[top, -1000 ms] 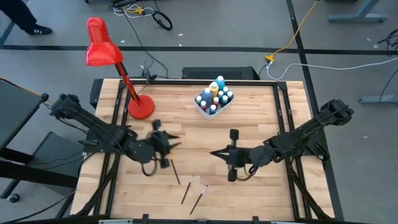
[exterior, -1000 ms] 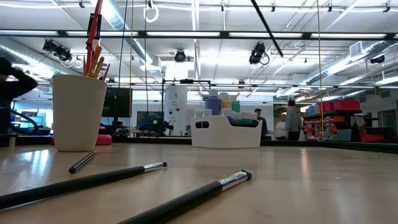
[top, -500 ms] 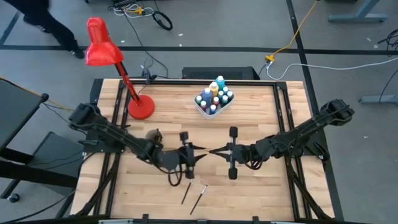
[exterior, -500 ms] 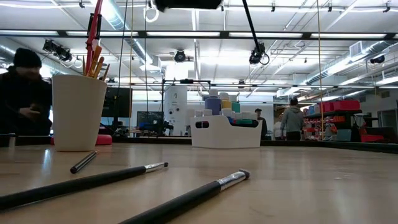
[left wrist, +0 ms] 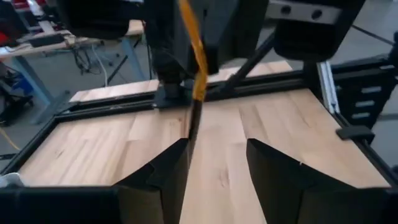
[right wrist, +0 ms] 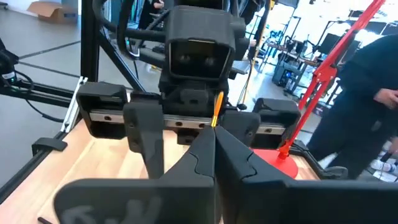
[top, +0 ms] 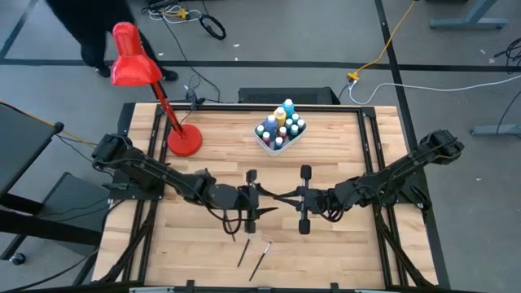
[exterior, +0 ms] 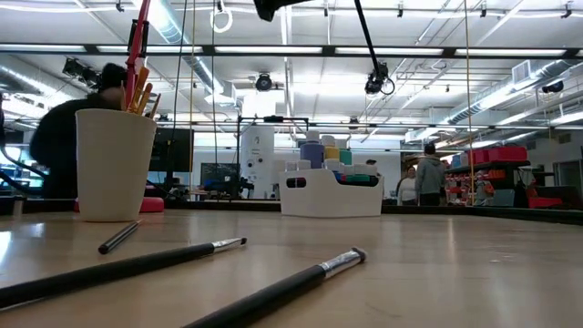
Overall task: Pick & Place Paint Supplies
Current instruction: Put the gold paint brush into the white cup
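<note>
My right gripper (top: 281,198) is shut on an orange-handled paintbrush (right wrist: 216,109) over the table's middle. My left gripper (top: 262,200) faces it at close range, open. In the left wrist view the brush (left wrist: 194,68) stands nearly upright, and its dark lower part reaches down between my left gripper's (left wrist: 217,143) fingers, close to one of them. Whether it touches that finger I cannot tell. Paint bottles stand in a white caddy (top: 279,130) at the far middle. Three dark paintbrushes (exterior: 282,292) lie flat near the front edge. My right gripper pinches the paintbrush between its two shut fingers, and the orange handle (right wrist: 214,123) rises just above the fingertips. The fingers come level from the table's right and lie across the brush. The brush stands nearly upright, clear of the table.
A beige cup (exterior: 114,164) with orange brushes stands left of centre, partly under my left arm (top: 163,179). A red desk lamp (top: 183,140) stands at the far left. Loose brushes (top: 242,252) lie near the front edge. People move in the room behind.
My left gripper has swung from beside the cup toward the table's right, sinking a little and levelling out. It now faces my right gripper at close range. My right gripper has stayed in place, shut.
</note>
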You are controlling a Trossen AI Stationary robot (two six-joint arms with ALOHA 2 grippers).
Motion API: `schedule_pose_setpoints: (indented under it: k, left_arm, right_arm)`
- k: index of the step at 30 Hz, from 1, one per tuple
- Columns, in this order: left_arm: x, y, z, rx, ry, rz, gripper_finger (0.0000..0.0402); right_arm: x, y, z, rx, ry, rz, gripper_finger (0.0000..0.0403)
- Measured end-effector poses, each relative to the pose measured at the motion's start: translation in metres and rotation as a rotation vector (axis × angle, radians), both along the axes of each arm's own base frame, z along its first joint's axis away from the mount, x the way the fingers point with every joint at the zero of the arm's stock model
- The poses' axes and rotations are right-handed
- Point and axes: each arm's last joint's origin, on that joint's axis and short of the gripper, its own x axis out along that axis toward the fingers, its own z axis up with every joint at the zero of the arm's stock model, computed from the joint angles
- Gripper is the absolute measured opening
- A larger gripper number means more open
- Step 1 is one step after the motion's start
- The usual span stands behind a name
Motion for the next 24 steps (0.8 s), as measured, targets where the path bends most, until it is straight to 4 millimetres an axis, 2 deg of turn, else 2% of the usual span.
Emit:
schedule_pose_setpoints:
  k: [7,11,15,21,24]
  left_arm:
    - [0.002,0.002,0.010,0.045,-0.096,0.019,0.0172]
    - [0.003,0.003,0.012,0.052,-0.111,0.021,0.0157]
    - [0.003,0.003,0.012,0.053,-0.112,0.021,0.0114]
    - [0.003,0.003,0.011,0.056,-0.107,0.020,0.0022]
    - [0.003,0.003,0.011,0.047,-0.101,0.022,0.0019]
  right_arm:
    - [0.000,0.000,0.000,0.000,-0.001,0.001,0.0000]
    - [0.000,0.000,0.000,0.000,0.000,0.000,0.0000]
    - [0.000,0.000,0.000,-0.003,0.003,0.000,0.0000]
    - [0.000,0.000,-0.001,-0.006,0.010,-0.004,0.0001]
    - [0.000,0.000,-0.002,-0.008,0.022,-0.003,0.0011]
